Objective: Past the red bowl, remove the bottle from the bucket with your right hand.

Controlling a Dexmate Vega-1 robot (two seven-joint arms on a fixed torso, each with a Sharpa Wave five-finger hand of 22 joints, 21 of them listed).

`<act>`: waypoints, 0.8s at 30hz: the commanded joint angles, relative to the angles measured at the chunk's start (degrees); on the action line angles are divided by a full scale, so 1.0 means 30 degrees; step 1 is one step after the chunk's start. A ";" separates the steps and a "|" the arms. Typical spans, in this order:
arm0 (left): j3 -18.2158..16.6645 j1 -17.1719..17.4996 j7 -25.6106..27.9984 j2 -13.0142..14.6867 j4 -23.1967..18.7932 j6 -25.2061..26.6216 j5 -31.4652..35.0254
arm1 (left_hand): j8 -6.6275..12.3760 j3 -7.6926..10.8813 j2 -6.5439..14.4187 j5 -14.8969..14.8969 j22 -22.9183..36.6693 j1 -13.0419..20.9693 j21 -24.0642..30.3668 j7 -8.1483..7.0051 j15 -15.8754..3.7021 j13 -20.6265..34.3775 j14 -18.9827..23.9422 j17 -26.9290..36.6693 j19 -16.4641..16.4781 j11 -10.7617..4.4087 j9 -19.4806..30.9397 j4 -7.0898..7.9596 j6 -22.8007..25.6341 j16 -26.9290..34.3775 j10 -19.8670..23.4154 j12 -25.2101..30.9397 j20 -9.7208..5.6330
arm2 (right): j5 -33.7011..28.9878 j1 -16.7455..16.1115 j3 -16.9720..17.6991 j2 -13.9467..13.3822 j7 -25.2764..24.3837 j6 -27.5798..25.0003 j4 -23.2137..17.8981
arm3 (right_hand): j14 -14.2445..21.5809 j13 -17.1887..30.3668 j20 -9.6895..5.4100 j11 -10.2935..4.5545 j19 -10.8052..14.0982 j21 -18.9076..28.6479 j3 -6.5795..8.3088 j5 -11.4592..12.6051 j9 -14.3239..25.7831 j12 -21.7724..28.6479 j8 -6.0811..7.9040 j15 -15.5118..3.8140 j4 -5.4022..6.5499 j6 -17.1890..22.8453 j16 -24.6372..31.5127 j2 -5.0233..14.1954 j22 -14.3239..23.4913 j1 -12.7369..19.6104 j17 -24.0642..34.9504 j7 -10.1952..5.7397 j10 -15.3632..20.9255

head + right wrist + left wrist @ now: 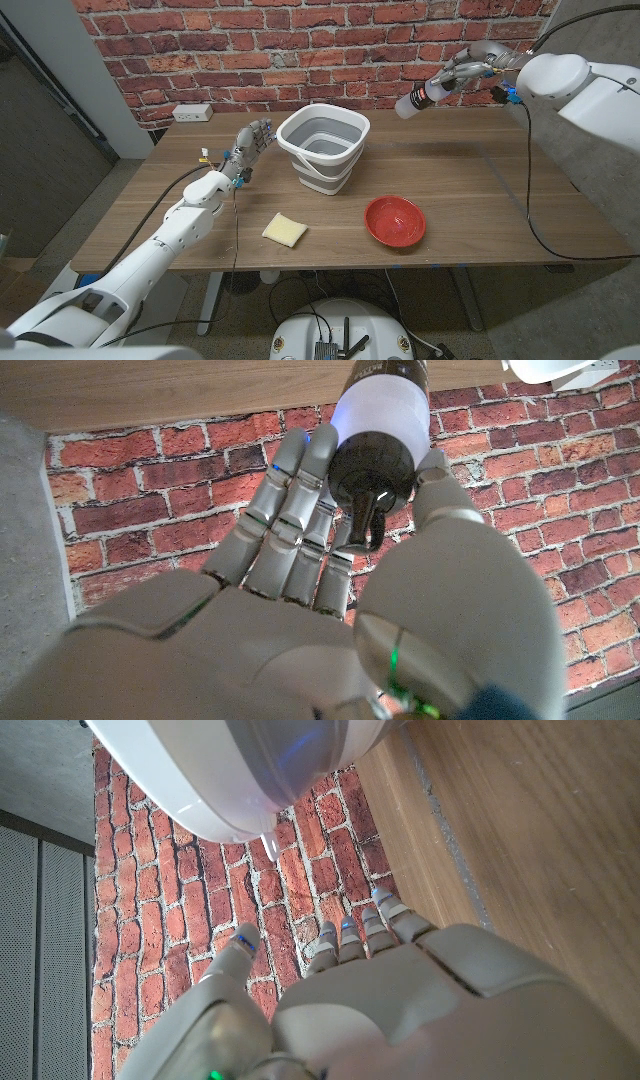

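Observation:
My right hand (466,73) is raised high over the table's far right, well clear of the bucket, and grips a bottle (419,99) with a white body and dark label, which lies roughly sideways pointing toward the bucket. In the right wrist view the bottle (382,430) sits between the fingers (290,510) and thumb of my right hand (330,610). The grey and white collapsible bucket (324,148) stands at the table's middle back, with nothing visible inside. A red bowl (395,220) sits in front of it to the right. My left hand (247,148) stands open beside the bucket's left.
A yellow sponge (285,229) lies near the front edge, left of the bowl. A brick wall (330,50) runs behind the table, with a white power outlet strip (192,113) at its far left corner. In the left wrist view the bucket's white rim (240,770) curves near my left hand (400,1000).

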 commanded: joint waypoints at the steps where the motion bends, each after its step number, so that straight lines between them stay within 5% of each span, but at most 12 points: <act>1: -0.0247 -0.0239 -0.0059 0.0043 0.0211 -0.0028 -0.0171 | 0.0048 0.0163 0.1007 -0.0004 0.0058 -0.0140 -0.0036 0.0033 0.0065 0.0099 0.0121 0.0057 0.0091 0.0063 0.0109 -0.0004 0.0255 0.0012 0.0129 0.0080 -0.0795 | -0.3353 0.3223 -0.3539 -0.0319 0.2356 -0.2404 -0.0372 | -0.0269 0.0084 -0.1794 -0.2088 -0.0187 0.0212 -0.0092 0.0115 0.0164 -0.0054 0.0340 -0.1170 0.0024 0.0296 -0.0121 0.2008 0.0020 0.2004 -0.0026 -0.0421 0.2180; 12: -0.0221 -0.0359 0.0011 0.0014 0.0265 0.0158 -0.0182 | 0.0093 0.0180 0.0996 -0.0006 0.0059 -0.0147 -0.0032 0.0003 0.0084 0.0099 0.0135 0.0057 0.0105 0.0083 0.0109 -0.0014 0.0422 0.0016 0.0194 0.0100 -0.0793 | -0.6803 0.5650 -0.6174 0.0513 0.5619 -0.2486 0.0771 | -0.0361 0.0146 -0.1809 -0.2136 -0.0381 0.0336 -0.0106 0.0136 0.0173 -0.0170 0.0374 -0.1207 -0.0008 0.0379 -0.0274 0.2042 -0.0006 0.2068 0.0003 -0.0605 0.2170; 24: -0.0225 -0.0089 0.0376 0.0075 -0.0133 0.0481 -0.0214 | 0.0081 0.0196 0.0988 -0.0008 0.0059 -0.0159 -0.0034 0.0010 0.0087 0.0100 0.0131 0.0060 0.0101 0.0080 0.0109 -0.0017 0.0461 0.0013 0.0218 0.0102 -0.0801 | -0.9132 0.6941 -0.7538 0.1570 0.8850 -0.1257 0.2303 | -0.0455 0.0259 -0.1818 -0.2175 -0.0574 0.0486 -0.0159 0.0139 0.0187 -0.0307 0.0354 -0.1202 -0.0044 0.0308 -0.0413 0.2012 -0.0038 0.2153 0.0061 -0.0778 0.2083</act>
